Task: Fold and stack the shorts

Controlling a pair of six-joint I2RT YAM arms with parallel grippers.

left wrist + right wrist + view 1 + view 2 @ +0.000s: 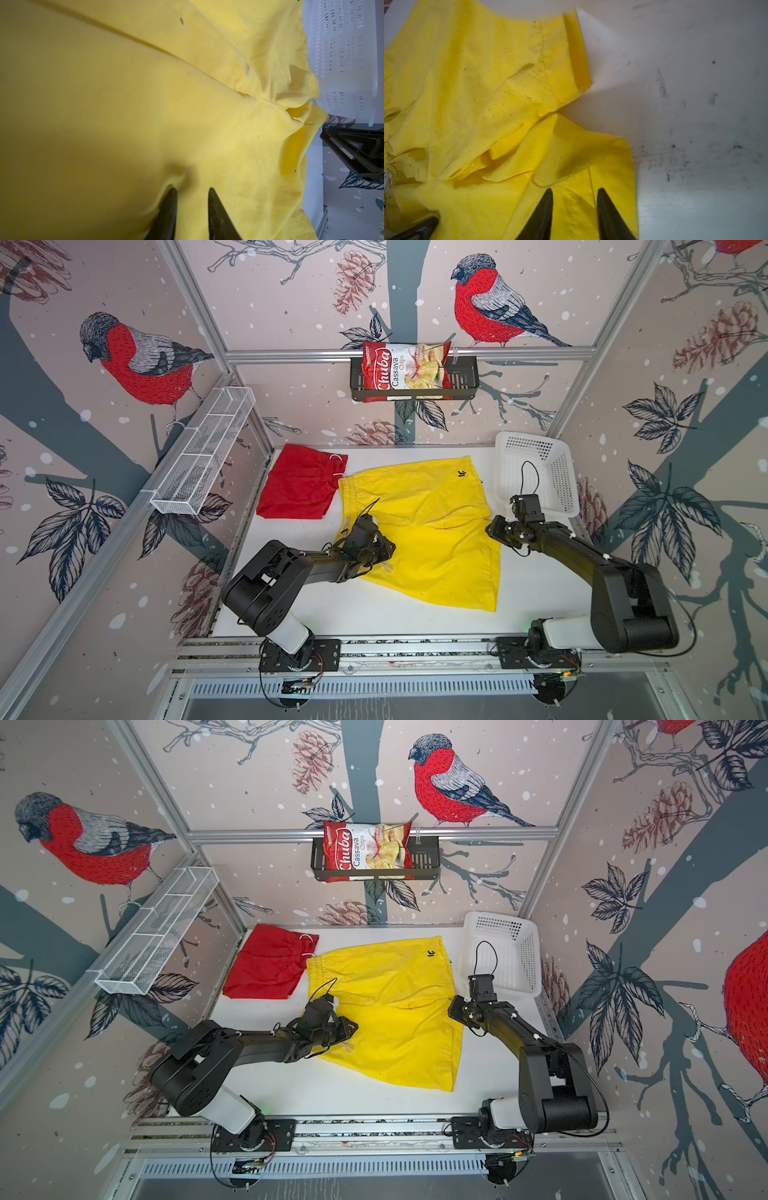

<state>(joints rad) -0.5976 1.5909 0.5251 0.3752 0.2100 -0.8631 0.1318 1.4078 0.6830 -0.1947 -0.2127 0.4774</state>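
**A:** Our left claw (192, 189) stands slightly apart, tips on the yellow shorts (419, 531) mid-table; we cannot tell if cloth is pinched.

**B:** Our right claw (575, 190) is apart over their right edge. The red shorts (299, 489) lie folded far left.

**A:** The chips bag (403, 371) sits in the black rack (465, 379). The white basket (561, 481) stands far right, just beside the yellow cloth. Bare table (374, 614) shows near us.

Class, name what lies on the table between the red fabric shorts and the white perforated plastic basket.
The bright yellow fabric shorts, spread out, fill that stretch; both top views show it.
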